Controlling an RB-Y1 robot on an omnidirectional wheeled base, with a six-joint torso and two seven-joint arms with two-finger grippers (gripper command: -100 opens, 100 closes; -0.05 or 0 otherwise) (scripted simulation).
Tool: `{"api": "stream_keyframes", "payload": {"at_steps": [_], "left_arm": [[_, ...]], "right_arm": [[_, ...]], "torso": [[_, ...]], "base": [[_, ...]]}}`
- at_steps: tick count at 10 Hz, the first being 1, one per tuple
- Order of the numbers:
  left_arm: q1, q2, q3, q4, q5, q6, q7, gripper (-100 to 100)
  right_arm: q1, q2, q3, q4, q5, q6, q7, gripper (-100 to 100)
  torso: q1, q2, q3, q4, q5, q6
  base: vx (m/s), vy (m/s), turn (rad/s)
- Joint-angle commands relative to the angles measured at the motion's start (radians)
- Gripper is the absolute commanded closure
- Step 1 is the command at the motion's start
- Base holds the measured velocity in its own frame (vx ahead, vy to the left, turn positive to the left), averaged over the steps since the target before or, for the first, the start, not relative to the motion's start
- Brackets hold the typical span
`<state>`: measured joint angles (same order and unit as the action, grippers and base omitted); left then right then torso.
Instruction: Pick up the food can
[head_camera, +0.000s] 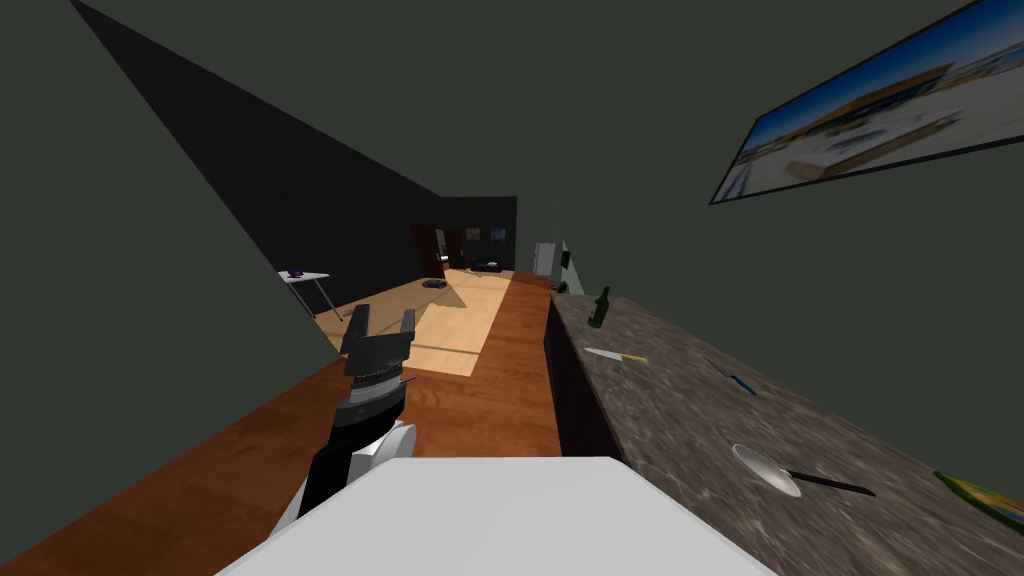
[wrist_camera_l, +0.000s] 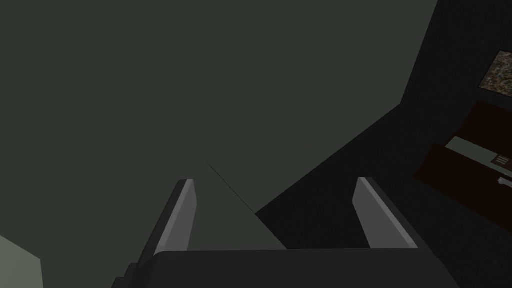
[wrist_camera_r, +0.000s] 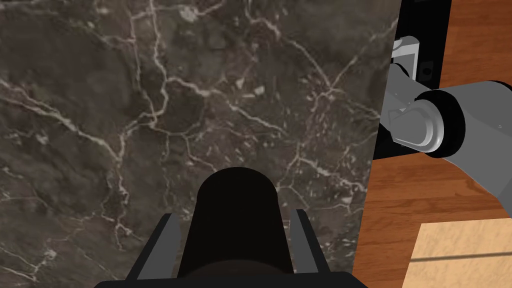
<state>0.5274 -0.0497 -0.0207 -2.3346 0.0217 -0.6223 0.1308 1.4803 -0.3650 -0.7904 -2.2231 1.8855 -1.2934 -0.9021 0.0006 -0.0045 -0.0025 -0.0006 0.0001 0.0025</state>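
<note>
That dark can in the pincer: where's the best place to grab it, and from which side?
Probably by its curved wall, a finger on each opposite flank, coming in along its length. The food can is a plain dark cylinder with no handle, and the right pincer clamps it that way over the marbled counter.

The counter (head_camera: 700, 400) runs along the right wall, under a picture (head_camera: 880, 110). On it, far to near — bottle (head_camera: 599, 308), knife (head_camera: 615, 355), spoon (head_camera: 766, 468). The left gripper (head_camera: 384, 318) hangs over the floor (head_camera: 480, 410), left of the counter. The can (wrist_camera_r: 235, 200) sits between the fingers of the right gripper (wrist_camera_r: 232, 217), above the counter.
</note>
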Motion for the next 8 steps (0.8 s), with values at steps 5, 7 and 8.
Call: {"api": "stream_keyframes", "payload": {"at_steps": [5,7,8], "left_arm": [[0.0,0.0,0.0,0.0,0.0,0.0,0.0,0],[0.0,0.0,0.0,0.0,0.0,0.0,0.0,0],[0.0,0.0,0.0,0.0,0.0,0.0,0.0,0]], "right_arm": [[0.03,-0.002,-0.041,-0.049,-0.029,-0.031,-0.02,100],[0.036,-0.004,-0.049,-0.054,-0.037,-0.035,-0.02,100],[0.037,-0.004,-0.051,-0.057,-0.037,-0.037,-0.023,0]], "torso": [[0.0,-0.001,-0.001,0.0,0.001,0.001],[-0.001,-0.002,-0.001,-0.001,0.001,0.0],[0.0,-0.001,-0.001,0.0,0.0,0.0]], "base": [[0.008,-0.008,-0.019],[0.014,-0.021,-0.013],[0.0,0.0,0.0]]}}
